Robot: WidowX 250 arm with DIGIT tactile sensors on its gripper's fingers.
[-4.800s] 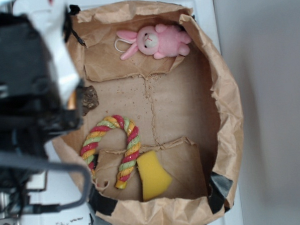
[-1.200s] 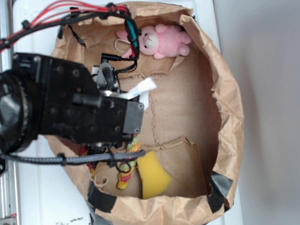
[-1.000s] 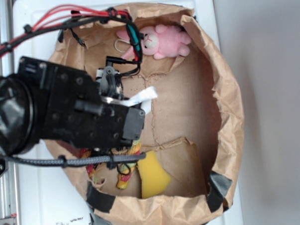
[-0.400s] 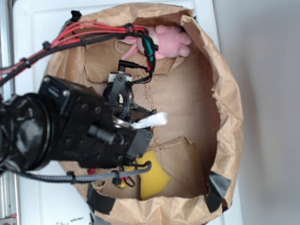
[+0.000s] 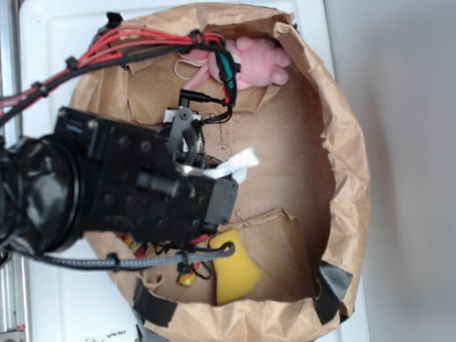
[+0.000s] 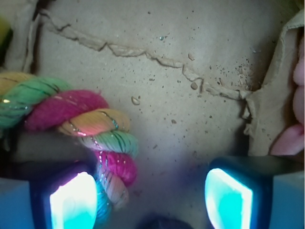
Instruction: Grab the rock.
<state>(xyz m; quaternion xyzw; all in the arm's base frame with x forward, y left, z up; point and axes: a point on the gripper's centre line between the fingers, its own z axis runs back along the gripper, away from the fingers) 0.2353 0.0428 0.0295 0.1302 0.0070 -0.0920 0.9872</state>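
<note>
Rock's dark edge is visible at the bottom of the wrist view, between the fingers; claw (image 6: 152,191) is open beside the rope (image 6: 90,129).

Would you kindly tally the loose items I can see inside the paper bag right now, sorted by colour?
Pink: 1, plush bunny
Yellow: 1, sponge wedge
Multicoloured: 1, twisted rope toy
Dark brown-grey: 1, rock, partly in view
Total: 4 visible
</note>
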